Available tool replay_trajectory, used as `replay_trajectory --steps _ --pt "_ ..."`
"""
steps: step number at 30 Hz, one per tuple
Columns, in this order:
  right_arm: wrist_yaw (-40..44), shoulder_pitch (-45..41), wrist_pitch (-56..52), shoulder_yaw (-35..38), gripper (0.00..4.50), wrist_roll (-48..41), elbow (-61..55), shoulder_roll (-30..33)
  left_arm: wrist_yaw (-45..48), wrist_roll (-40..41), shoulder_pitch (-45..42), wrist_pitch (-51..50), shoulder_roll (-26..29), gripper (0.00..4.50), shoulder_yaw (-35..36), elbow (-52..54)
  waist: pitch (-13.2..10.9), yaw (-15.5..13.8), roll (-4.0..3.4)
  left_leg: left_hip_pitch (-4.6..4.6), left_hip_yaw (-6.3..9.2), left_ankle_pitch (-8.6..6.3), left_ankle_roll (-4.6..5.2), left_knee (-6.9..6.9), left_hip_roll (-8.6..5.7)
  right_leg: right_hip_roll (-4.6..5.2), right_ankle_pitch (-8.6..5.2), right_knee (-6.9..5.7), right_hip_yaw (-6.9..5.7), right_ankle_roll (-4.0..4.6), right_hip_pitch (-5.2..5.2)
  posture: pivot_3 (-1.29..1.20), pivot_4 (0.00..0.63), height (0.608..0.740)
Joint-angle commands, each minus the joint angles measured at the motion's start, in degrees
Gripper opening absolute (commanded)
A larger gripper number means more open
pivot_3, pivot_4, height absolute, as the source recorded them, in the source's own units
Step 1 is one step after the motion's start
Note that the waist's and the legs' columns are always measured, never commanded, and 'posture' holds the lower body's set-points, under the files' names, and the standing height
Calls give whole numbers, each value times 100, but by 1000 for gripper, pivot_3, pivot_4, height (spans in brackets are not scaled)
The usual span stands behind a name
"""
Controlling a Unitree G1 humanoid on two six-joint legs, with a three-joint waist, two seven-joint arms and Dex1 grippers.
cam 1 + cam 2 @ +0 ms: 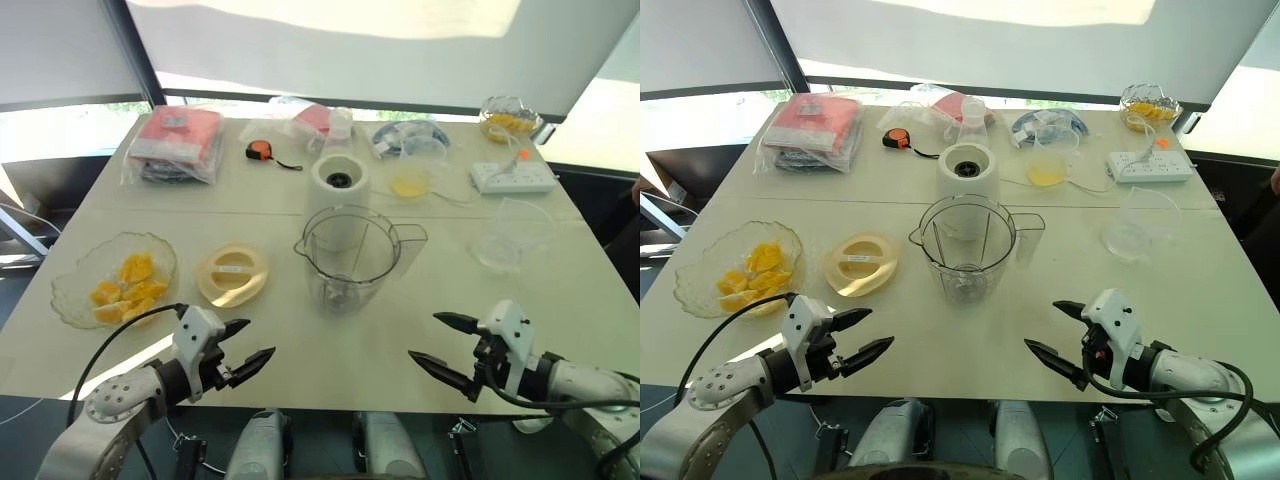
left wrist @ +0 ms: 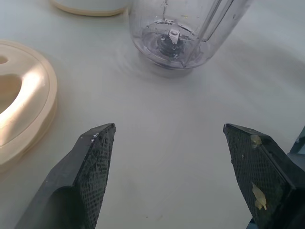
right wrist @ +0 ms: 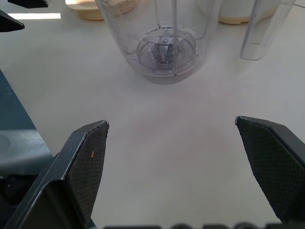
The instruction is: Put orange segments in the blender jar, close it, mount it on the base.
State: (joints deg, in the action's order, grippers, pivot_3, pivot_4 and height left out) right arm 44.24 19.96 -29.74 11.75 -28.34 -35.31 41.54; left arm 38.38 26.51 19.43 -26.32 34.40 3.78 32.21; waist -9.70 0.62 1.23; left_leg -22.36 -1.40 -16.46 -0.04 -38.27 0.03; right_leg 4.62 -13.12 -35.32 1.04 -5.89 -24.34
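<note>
Clear plastic, your blender jar stood upright and lidless near the middle of the table, its handle toward the right edge, with nothing inside except the dark blade hub at the bottom. Directly behind it, touching or nearly so, sat the white base, its dark socket uncovered. You had the orange segments heaped in a scalloped glass dish by the left edge, and the cream lid lay flat between that dish and the jar. An empty clear bowl rested toward the right edge. Further back, a small clear cup held pale yellow liquid, and a glass dish at the far right corner held more yellow fruit pieces.

Your left gripper hovered over the near edge, pointing inward toward the jar, fingers spread wide with nothing between them. Your right gripper mirrored it on the other side of the near edge, also spread wide and empty. Both sat well short of the jar.
</note>
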Motion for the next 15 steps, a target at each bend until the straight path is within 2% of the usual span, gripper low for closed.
replay_trajectory --steps 1,8,11,15 --pt "-9 -165 15 -3 4468 -20 -97 30 -126 -13 -26 -18 11 3768 176 195 0 -4 0 0 0 0 0 0 0 0 0 0 0 0 0 0 150 740" --pt "79 -302 -53 -151 4468 -101 -94 55 -778 507 -506 -801 -156 3768 745 281 1 -27 1 0 5 0 0 0 0 -1 0 -2 -6 0 2 0 150 740" --pt "382 -409 -504 135 4468 -789 -303 302 -1686 1461 -1019 -2576 27 3768 1412 753 0 -15 3 0 4 0 0 -1 0 -1 1 -3 -5 -1 4 0 150 740" --pt "612 -606 -994 690 4468 -1572 -413 691 -2401 2700 -1654 -3820 398 3768 2564 988 -2 -2 6 3 8 1 1 -4 0 -1 2 -11 -4 -4 6 0 150 740"
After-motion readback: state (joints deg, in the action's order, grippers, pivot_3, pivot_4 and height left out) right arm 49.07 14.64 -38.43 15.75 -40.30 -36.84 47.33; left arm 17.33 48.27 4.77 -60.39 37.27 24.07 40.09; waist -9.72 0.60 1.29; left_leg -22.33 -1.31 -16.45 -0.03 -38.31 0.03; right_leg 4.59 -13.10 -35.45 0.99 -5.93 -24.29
